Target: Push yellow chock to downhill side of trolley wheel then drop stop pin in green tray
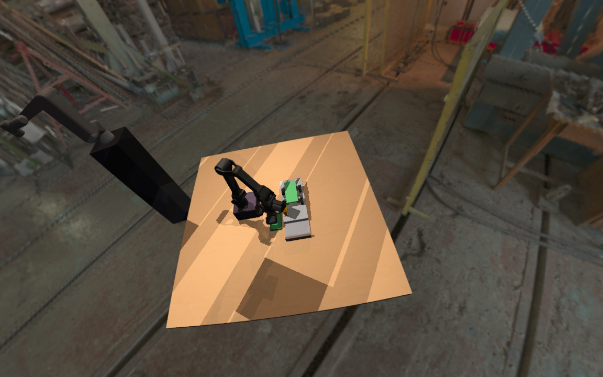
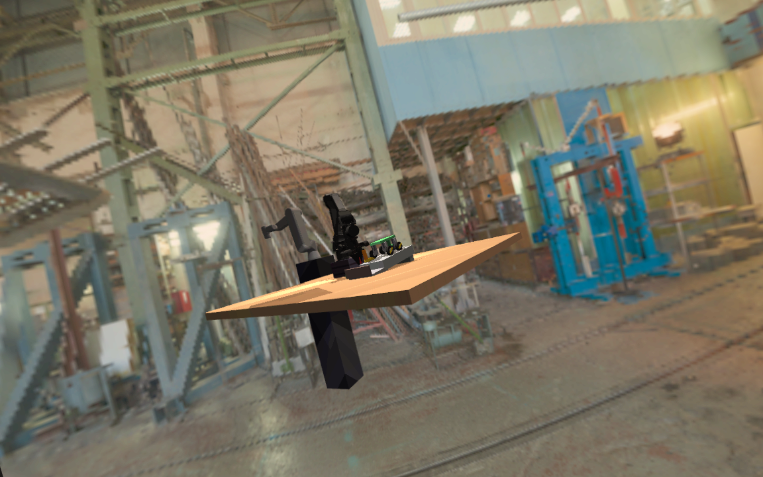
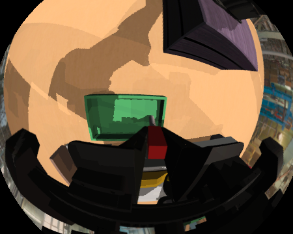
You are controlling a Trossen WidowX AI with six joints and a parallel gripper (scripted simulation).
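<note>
My gripper [image 3: 153, 130] [image 1: 271, 219] is shut on the red-headed stop pin [image 3: 157, 146], clear of the ramp. The pin's grey shaft points down over the right part of the green tray [image 3: 133, 108] [image 1: 275, 228]; no contact with the tray shows. The trolley [image 1: 291, 192] [image 2: 383, 240] with its green top stands on the upper part of the grey ramp [image 1: 297, 229] [image 2: 360, 271]. The yellow chock [image 1: 286, 211] [image 2: 364, 254] with its orange handle is at the trolley's downhill end, near a wheel on the arm's side. Whether it touches the wheel is too small to tell.
The arm's dark purple base block [image 1: 246, 208] [image 3: 231, 39] stands beside the tray, on the side away from the ramp. All stand on the wooden table top [image 1: 341, 262] [image 2: 336, 290]. A black pillar [image 1: 140, 173] with a grey arm stands beyond the table's edge.
</note>
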